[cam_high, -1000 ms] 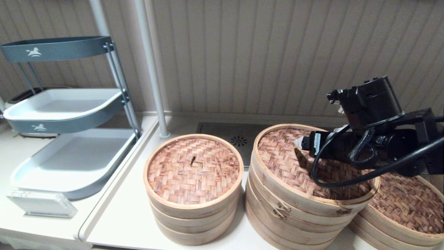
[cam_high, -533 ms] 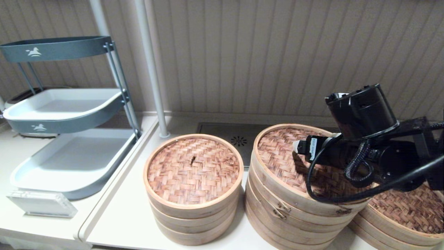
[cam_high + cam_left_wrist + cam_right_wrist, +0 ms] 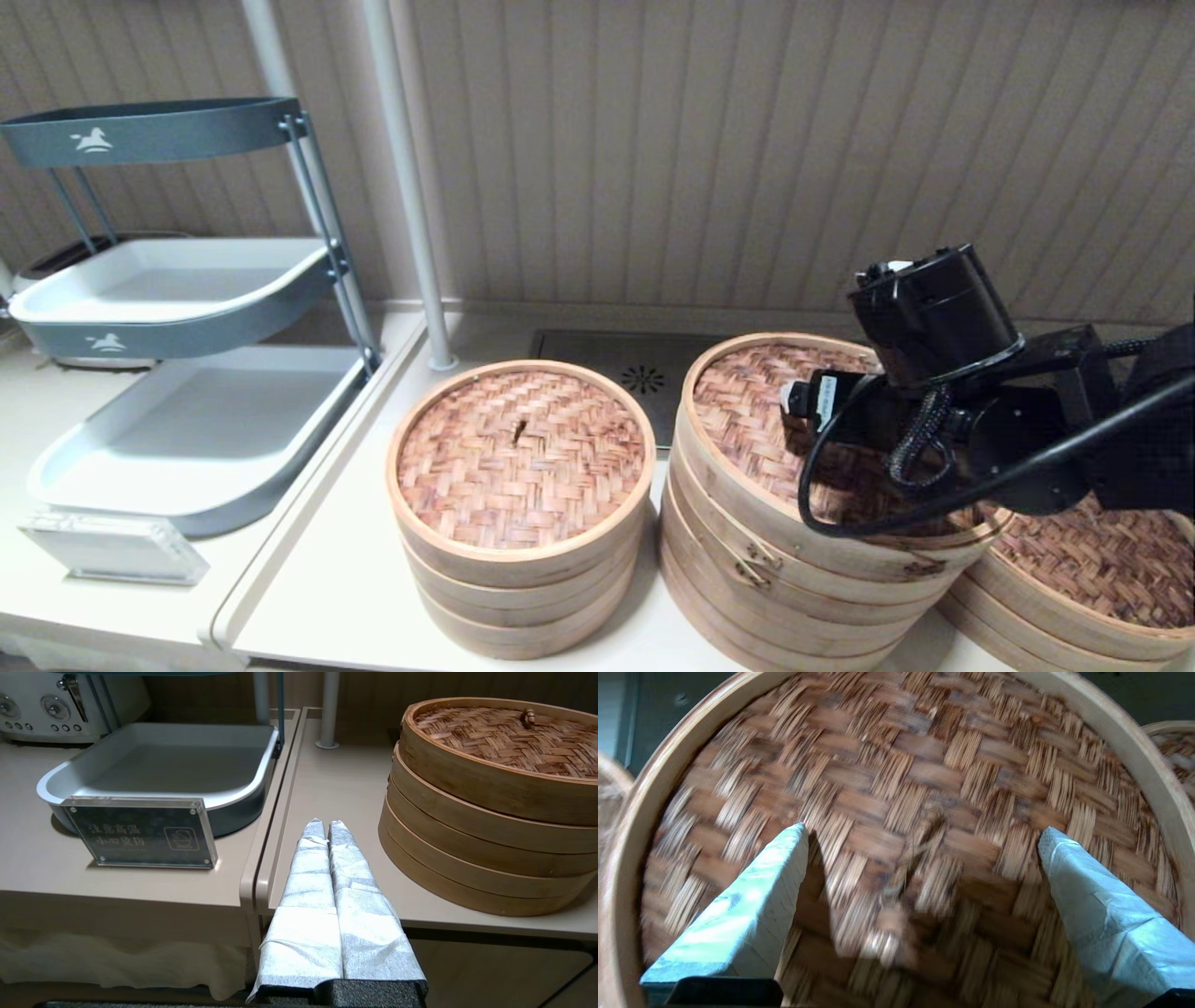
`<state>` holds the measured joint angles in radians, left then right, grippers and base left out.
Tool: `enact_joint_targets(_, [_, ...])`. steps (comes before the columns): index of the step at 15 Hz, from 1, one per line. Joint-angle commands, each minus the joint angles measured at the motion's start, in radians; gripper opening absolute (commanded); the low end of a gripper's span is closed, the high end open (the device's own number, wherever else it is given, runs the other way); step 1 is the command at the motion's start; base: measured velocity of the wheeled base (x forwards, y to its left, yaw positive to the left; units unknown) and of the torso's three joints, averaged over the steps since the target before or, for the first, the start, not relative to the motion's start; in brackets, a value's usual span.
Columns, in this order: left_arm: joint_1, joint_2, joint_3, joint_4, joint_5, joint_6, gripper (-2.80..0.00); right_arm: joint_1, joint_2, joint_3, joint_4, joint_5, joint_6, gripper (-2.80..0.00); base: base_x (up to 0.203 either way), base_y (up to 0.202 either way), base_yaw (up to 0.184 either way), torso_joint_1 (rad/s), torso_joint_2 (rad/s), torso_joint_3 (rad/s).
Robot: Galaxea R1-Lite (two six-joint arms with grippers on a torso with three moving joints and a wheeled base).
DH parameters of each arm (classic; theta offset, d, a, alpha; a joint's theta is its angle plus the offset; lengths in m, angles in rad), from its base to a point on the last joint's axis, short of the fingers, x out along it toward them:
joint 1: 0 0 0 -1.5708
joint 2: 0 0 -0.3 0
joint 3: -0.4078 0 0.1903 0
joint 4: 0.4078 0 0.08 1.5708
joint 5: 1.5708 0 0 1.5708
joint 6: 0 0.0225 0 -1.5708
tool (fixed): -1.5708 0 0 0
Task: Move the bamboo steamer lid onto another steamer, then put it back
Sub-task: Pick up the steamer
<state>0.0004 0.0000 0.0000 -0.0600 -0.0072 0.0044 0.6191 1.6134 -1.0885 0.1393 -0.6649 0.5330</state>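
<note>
head view, right gripper (image 3: 920, 835) visible — lid (image 3: 747, 411) half-covered

The bamboo steamer lid (image 3: 747, 411) has a rough woven bamboo top and a smooth, matt wood rim.

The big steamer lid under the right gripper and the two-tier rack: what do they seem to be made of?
The steamer lid: seemingly bamboo, reddish-tan strips woven in herringbone, matte, inside a pale, smooth wood rim. The rack: likely painted metal or plastic; grey-blue frame, pale smooth trays. The open right gripper hangs above the lid.
</note>
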Motion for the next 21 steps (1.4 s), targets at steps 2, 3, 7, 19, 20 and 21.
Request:
enact_joint_targets(2, [0.000, -0.002, 0.025, -0.001, 0.001, 0.000, -2.80, -0.002, 0.023, -0.004, -0.023, -0.015, 0.002, 0.00, 0.000, 0.000, 0.000, 0.000, 0.00, 0.000])
enact_joint_targets(3, [0.001, -0.002, 0.025, -0.001, 0.000, 0.000, -2.80, -0.006, 0.022, -0.005, -0.023, -0.013, 0.002, 0.00, 0.000, 0.000, 0.000, 0.000, 0.00, 0.000])
enact_joint_targets(7, [0.000, -0.002, 0.025, -0.001, 0.001, 0.000, -2.80, -0.004, 0.019, -0.002, -0.024, -0.013, 0.002, 0.00, 0.000, 0.000, 0.000, 0.000, 0.00, 0.000])
enact_joint_targets(19, [0.000, -0.002, 0.025, -0.001, 0.000, 0.000, -2.80, 0.024, 0.025, 0.021, -0.045, -0.009, 0.000, -2.80, 0.000, 0.000, 0.000, 0.000, 0.00, 0.000])
enact_joint_targets(20, [0.000, -0.002, 0.025, -0.001, 0.001, 0.000, -2.80, 0.024, 0.023, 0.021, -0.047, -0.008, -0.001, -2.80, 0.000, 0.000, 0.000, 0.000, 0.00, 0.000])
enact_joint_targets(21, [0.000, -0.002, 0.025, -0.001, 0.001, 0.000, -2.80, 0.021, 0.022, 0.017, -0.047, -0.007, 0.001, -2.80, 0.000, 0.000, 0.000, 0.000, 0.00, 0.000])
